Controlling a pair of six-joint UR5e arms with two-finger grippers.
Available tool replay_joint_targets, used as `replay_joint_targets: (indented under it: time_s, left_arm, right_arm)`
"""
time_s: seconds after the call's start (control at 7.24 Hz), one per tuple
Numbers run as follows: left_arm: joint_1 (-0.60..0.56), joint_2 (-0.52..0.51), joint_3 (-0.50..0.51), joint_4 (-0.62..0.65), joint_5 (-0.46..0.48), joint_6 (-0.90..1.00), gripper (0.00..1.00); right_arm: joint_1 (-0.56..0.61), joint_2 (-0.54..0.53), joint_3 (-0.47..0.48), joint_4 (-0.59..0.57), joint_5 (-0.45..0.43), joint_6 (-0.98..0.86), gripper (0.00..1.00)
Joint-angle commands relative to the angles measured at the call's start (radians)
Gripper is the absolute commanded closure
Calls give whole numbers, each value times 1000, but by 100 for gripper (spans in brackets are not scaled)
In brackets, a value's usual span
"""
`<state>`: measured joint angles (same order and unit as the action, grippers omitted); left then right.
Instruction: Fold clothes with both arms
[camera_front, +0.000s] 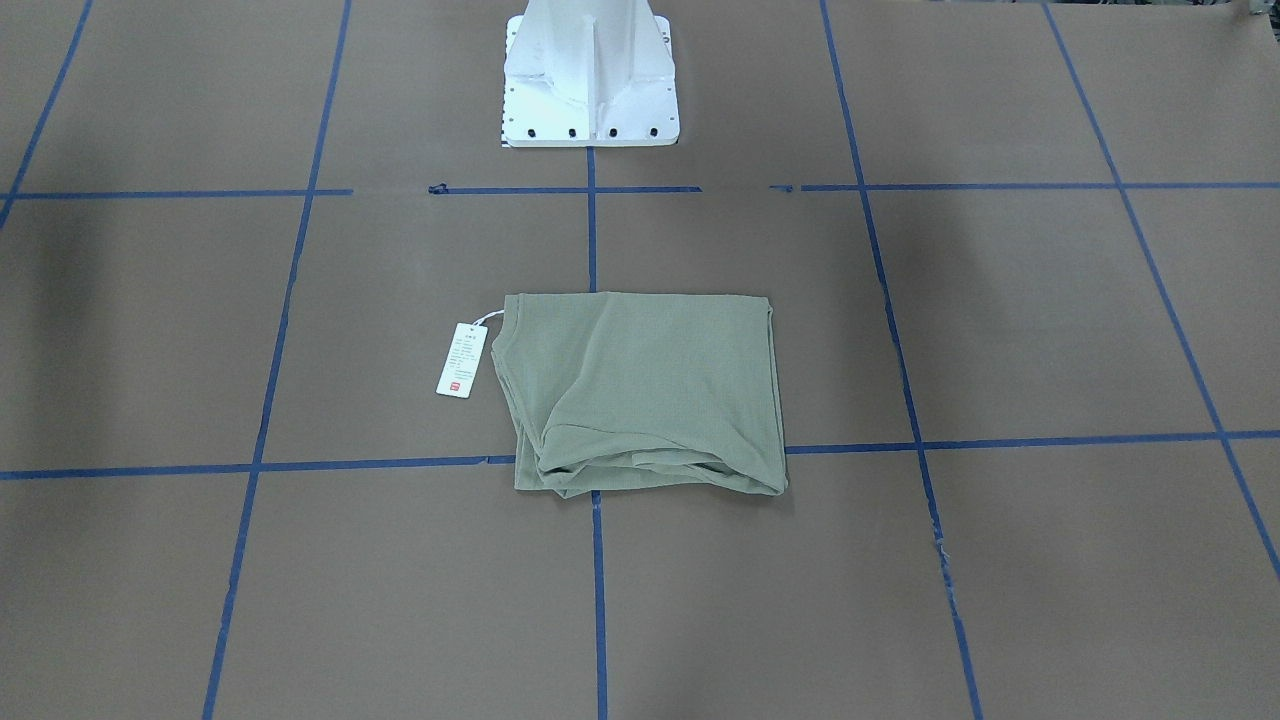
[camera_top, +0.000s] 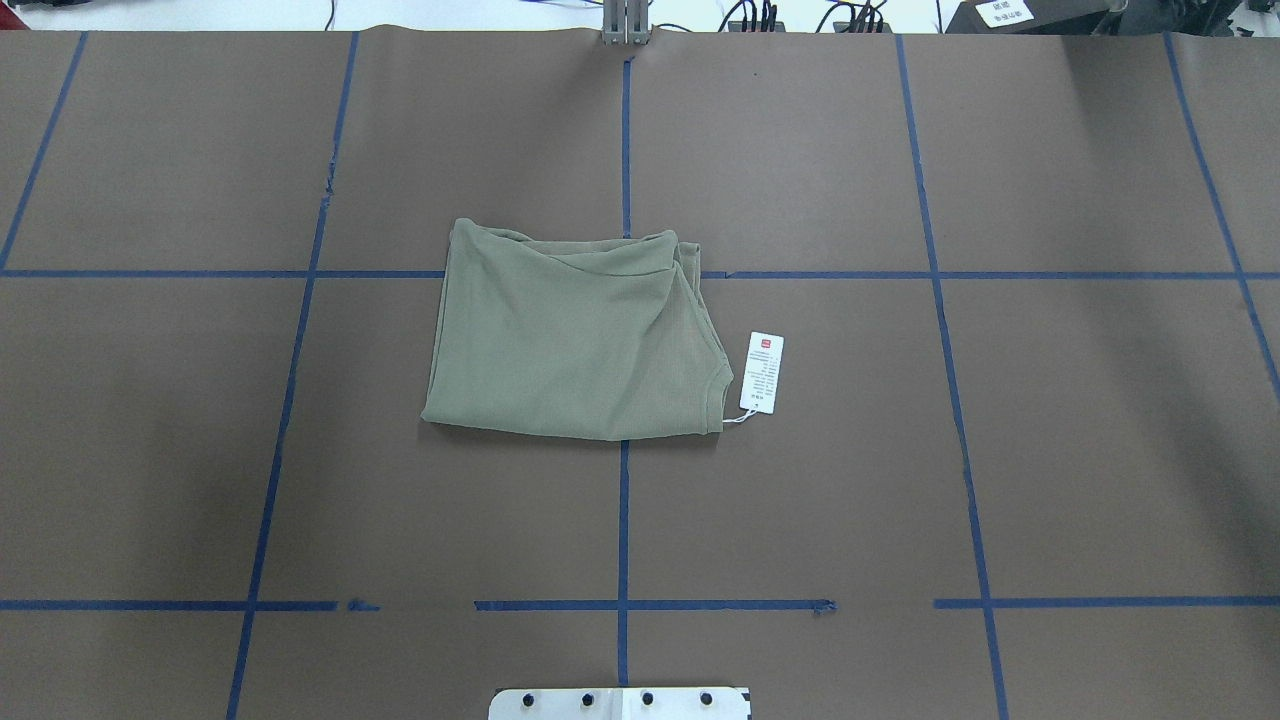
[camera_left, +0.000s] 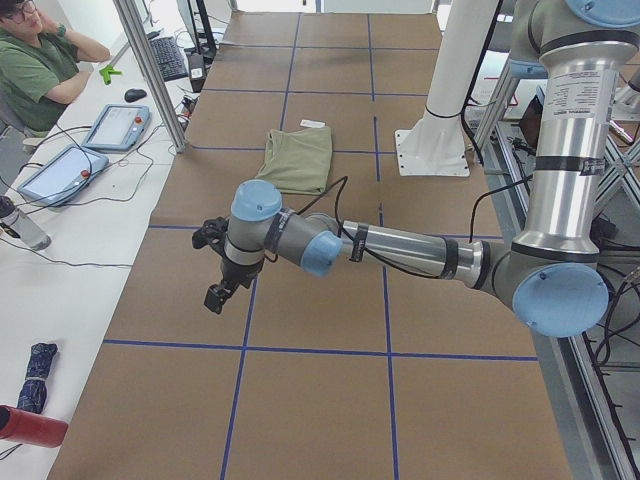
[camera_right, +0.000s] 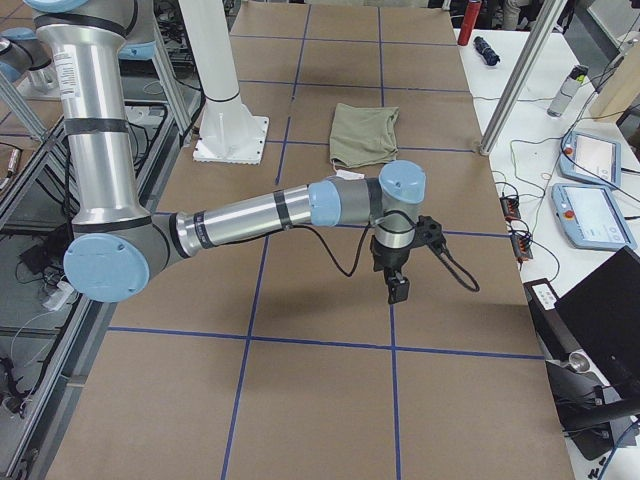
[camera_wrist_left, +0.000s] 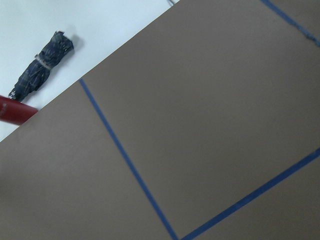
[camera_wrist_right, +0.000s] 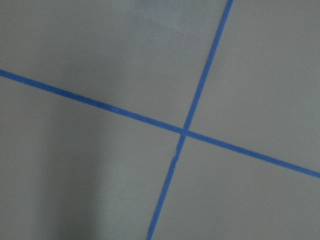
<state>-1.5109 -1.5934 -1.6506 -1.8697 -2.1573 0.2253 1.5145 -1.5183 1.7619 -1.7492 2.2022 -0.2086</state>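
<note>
Shirt (camera_top: 570, 340), olive and folded into a rectangle, lies between left gripper (camera_left: 214, 293) and right gripper (camera_right: 397, 290), well apart from both, neither clearly nearer. Its hang tag (camera_top: 765, 372) faces the right one. Whether either gripper's jaws are spread, I cannot tell.

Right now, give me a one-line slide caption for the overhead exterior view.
Olive-green shirt lies folded at the centre of the table, white hang tag beside its right edge; no arm in frame.
</note>
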Motion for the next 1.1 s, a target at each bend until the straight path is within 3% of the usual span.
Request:
replay_joint_targets:
  time_s: [0.0,0.41,0.55,0.97]
  left_arm:
    - [-107,15,74,7,-15,5,0]
    - [-114,32,91,156,-221,0,0]
    - [-114,58,86,156,-226,0,0]
    - [-114,72,74,156,-222,0,0]
  right_arm:
    - [39,-104,-10,-10,13,-25,0]
    - [44,-112,-2,3,48,131,0]
    - [44,-125,-7,54,51,136,0]
    - [44,-134,-6,62,51,137,0]
